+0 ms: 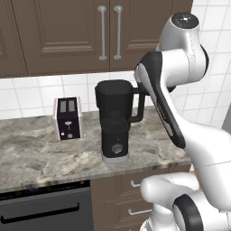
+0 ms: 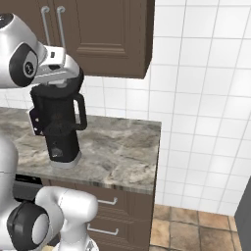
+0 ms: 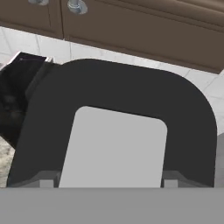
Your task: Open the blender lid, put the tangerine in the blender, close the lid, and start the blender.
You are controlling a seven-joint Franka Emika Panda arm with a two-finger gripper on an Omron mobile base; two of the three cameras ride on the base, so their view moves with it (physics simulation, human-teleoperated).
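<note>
1. Presently positioned: blender (image 1: 114,122) upright on the marble worktop (image 1: 40,155), near its front edge, with the dark two-slot toaster (image 1: 68,118) just beside it on the left.
2. Blender lid (image 3: 118,113) seen from directly above in the hand view, black with its grey square cap (image 3: 114,146) centred low in that view; lifted off the jug, held in the gripper.
3. Gripper (image 2: 51,83) off to the right of the jug, holding the lid in the air; hidden behind the forearm in the left base view.
4. Jaws: grasping the lid.
5. Tangerine: not located.
6. Judged stage: closing step, lid being brought back to the jug.
7. Risks from here:
 - Off-centre placing of the lid, causing slip or a tilted fit.
 - Lid binding in the jug, shifting the whole blender or toppling it toward the worktop edge.
 - Sideways pull, pushing the blender into the toaster.
 - Lid released without being fully seated, delaying the blender start.
</note>
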